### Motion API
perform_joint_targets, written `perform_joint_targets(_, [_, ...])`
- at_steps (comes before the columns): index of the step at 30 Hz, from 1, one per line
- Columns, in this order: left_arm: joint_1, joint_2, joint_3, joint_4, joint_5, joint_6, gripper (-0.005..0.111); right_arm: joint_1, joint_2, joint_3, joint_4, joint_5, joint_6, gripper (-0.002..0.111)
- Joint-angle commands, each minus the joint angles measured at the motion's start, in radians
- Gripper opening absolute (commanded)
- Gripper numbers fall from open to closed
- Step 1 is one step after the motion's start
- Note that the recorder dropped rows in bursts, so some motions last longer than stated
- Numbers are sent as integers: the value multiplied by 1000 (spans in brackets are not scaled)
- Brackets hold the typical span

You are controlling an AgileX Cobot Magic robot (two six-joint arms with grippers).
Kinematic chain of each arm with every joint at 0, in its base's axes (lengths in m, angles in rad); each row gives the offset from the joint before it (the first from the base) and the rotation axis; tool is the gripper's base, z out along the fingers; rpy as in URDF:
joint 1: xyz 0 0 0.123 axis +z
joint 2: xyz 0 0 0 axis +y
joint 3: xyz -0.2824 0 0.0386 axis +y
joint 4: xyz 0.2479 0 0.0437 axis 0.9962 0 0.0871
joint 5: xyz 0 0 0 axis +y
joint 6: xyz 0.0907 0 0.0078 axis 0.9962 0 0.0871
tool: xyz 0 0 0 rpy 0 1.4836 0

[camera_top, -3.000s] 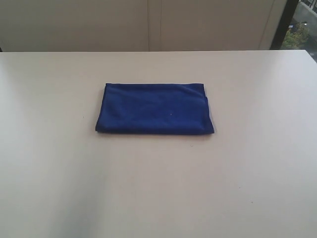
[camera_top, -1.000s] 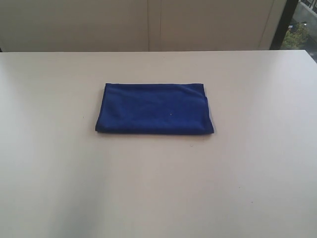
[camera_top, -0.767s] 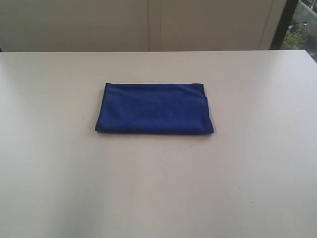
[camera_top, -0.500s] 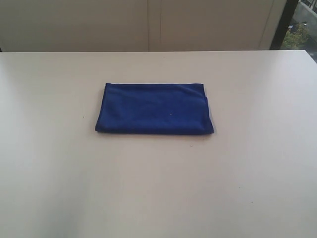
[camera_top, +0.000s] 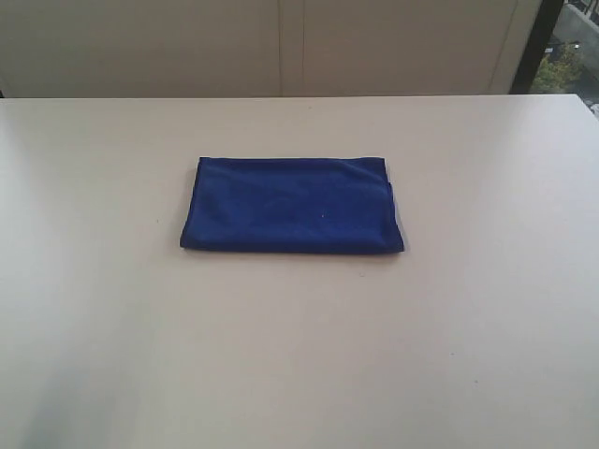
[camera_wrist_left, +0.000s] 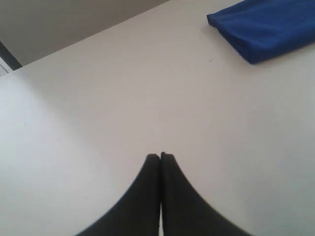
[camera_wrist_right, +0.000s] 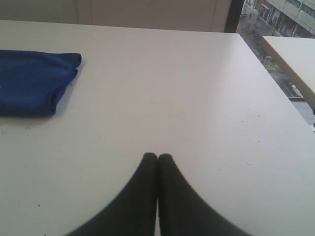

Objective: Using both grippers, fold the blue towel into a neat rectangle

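Note:
The blue towel (camera_top: 292, 205) lies folded into a flat rectangle in the middle of the pale table (camera_top: 299, 355). No arm shows in the exterior view. In the left wrist view my left gripper (camera_wrist_left: 160, 156) is shut on nothing, over bare table, well away from the towel (camera_wrist_left: 266, 27). My right gripper (camera_wrist_right: 157, 156) is shut too, with nothing between its fingers, and the towel (camera_wrist_right: 32, 81) lies far off to one side of it. The towel's white label is not visible.
A pale wall (camera_top: 281, 47) runs behind the table's far edge, with a window strip (camera_top: 566, 47) at the far right. In the right wrist view the table edge (camera_wrist_right: 275, 93) drops off beside a second pale surface (camera_wrist_right: 295, 59).

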Motion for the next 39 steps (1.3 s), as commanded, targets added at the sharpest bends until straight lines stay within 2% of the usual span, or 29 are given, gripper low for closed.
perform_joint_targets(1, [9,-7,4,40,22,0,0,-1,-5,3,-2,-16,4,0])
perform_joint_targets(9, [9,-7,4,56,30,-12,0,-1,-5,3,-2,-16,4,0])
perform_joint_targets(14, [24,-7,4,59,30,-103,0,-1,-5,3,-2,-16,4,0])
perform_joint_targets(19, [52,-7,4,166,30,-352,0,-1,-5,3,-2,-16,4,0])
perform_joint_targets(26, [51,-7,4,256,28,-564,0,-1,-5,3,-2,-16,4,0])
perform_joint_targets(39, [51,-7,4,258,28,-557,0,-1,-5,3,-2,-16,4,0])
